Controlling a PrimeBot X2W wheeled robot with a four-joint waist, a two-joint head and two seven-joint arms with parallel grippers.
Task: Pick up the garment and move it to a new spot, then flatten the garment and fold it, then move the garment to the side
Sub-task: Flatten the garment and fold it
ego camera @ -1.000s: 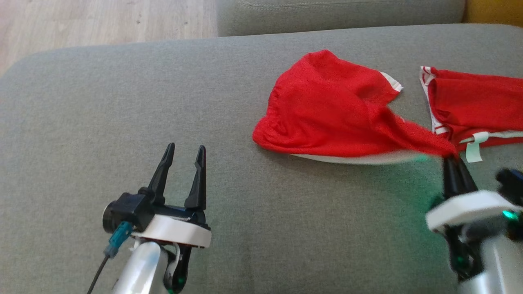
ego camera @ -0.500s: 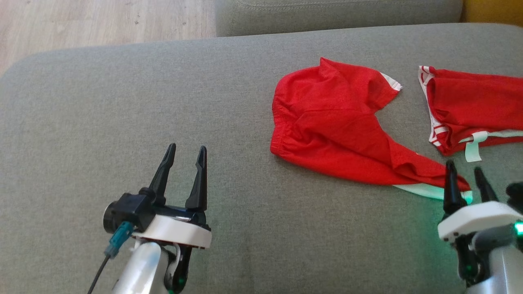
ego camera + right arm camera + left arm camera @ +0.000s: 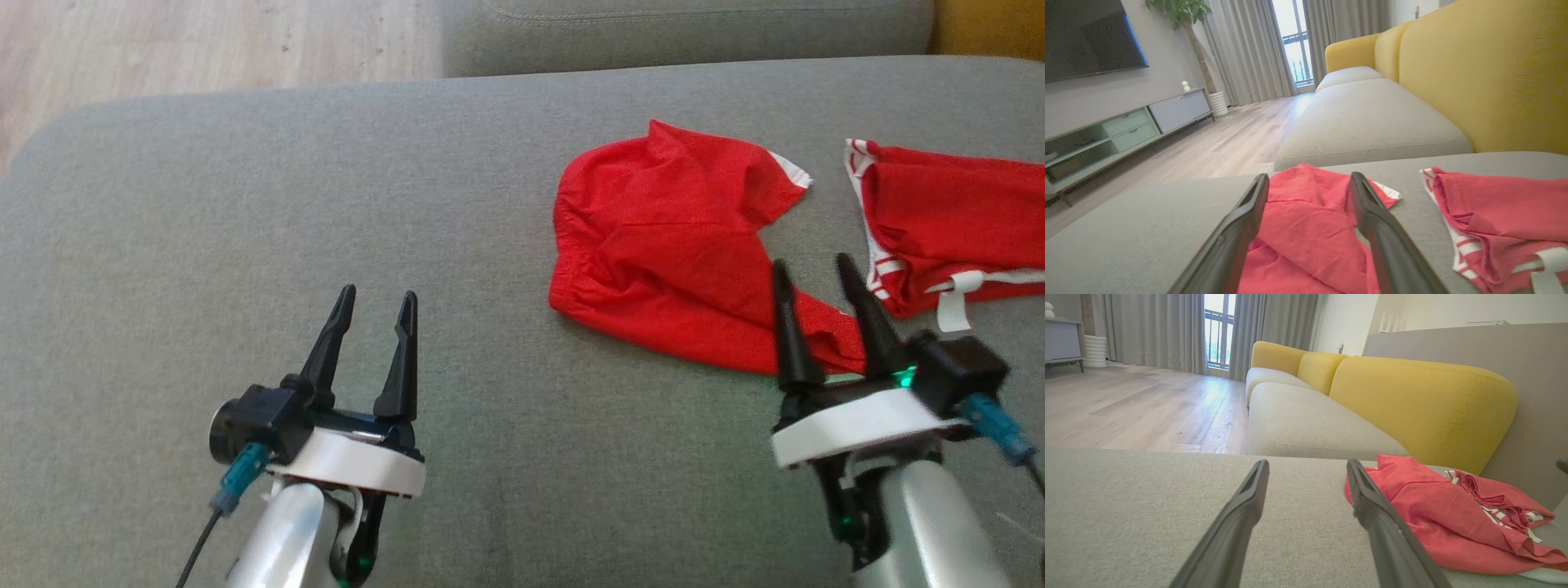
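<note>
On the grey sofa cushion (image 3: 245, 204), the red garment (image 3: 661, 253) sits crumpled right of centre, one leg trailing toward the robot's right side, so it's nowhere near flat yet. The right gripper (image 3: 810, 263) has its two fingers spread apart with nothing between them, and in the head view they overlap that trailing corner. I can't tell whether the tips actually touch the cloth. The left gripper (image 3: 379, 291) is also spread and empty, well apart from the garment over bare cushion.

Stuff I'd worry about from here:
- A second red piece (image 3: 955, 220) lies just beside the garment. A grab that drifts to the right could catch its striped edge too and drag both along.
- The fabric looks thin and is doubled over itself, so a pinch on only the top layer would probably lift it as a bunched rope, which makes flattening harder.
- If the fingers go too deep, they could snag the cushion weave instead of the cloth.

As for brands or writing, I can't read any. There's a white tab (image 3: 949, 309) hanging off the second piece, plus white trim on both, but the tab looks blank or too small to make out.
</note>
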